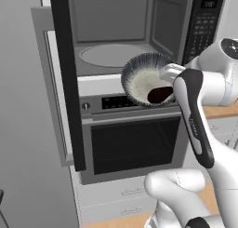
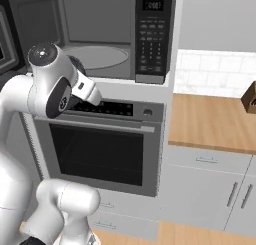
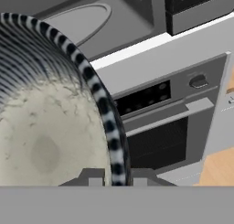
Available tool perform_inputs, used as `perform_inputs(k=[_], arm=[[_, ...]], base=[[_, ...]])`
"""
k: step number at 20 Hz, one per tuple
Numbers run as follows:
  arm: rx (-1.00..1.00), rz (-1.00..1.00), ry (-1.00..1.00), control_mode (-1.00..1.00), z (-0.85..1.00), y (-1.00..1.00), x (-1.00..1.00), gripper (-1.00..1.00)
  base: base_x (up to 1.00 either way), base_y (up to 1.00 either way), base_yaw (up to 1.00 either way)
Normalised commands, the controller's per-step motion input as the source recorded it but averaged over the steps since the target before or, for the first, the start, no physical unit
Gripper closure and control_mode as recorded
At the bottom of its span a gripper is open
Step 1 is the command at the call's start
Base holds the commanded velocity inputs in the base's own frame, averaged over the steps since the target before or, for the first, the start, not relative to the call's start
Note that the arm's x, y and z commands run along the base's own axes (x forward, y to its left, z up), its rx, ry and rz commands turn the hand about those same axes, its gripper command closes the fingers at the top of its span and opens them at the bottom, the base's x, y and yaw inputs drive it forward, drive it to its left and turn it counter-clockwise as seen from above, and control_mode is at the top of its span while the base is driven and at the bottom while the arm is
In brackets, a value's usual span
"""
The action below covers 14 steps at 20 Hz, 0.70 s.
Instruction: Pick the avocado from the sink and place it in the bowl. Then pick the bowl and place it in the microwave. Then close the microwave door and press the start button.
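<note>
My gripper [image 1: 170, 74] is shut on the right rim of the bowl [image 1: 139, 78] and holds it tilted in the air, just in front of and below the microwave [image 1: 116, 31] opening. The near-black avocado [image 1: 160, 94] lies low inside the bowl. The microwave door [image 1: 67, 78] stands swung open to the left, so the grey cavity and round turntable [image 1: 111, 55] show. The keypad strip [image 1: 202, 27] runs down the right side. In the hand view the bowl's striped rim [image 3: 100, 99] passes between my fingertips [image 3: 93, 177], with the pale speckled inside [image 3: 45, 141] to the left.
An oven [image 1: 132, 145] with a dark glass window and a control panel [image 2: 107, 108] sits directly under the microwave. A wooden counter [image 2: 210, 121] extends to the right, with a brown object [image 2: 250, 99] at its far edge. Drawers [image 1: 121, 194] lie below the oven.
</note>
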Motion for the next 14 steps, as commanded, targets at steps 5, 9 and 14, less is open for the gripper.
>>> perform_inputs(k=[5,9,14], arm=[[0.00,0.00,0.00,1.00,0.00,0.00,0.00,1.00],[0.00,0.00,-0.05,-1.00,0.14,0.04,0.00,1.00],[0.01,-0.02,-0.09,-1.00,0.94,0.24,0.58,1.00]], base=[[0.04,0.00,0.03],[0.00,0.04,0.00],[0.00,0.00,0.00]])
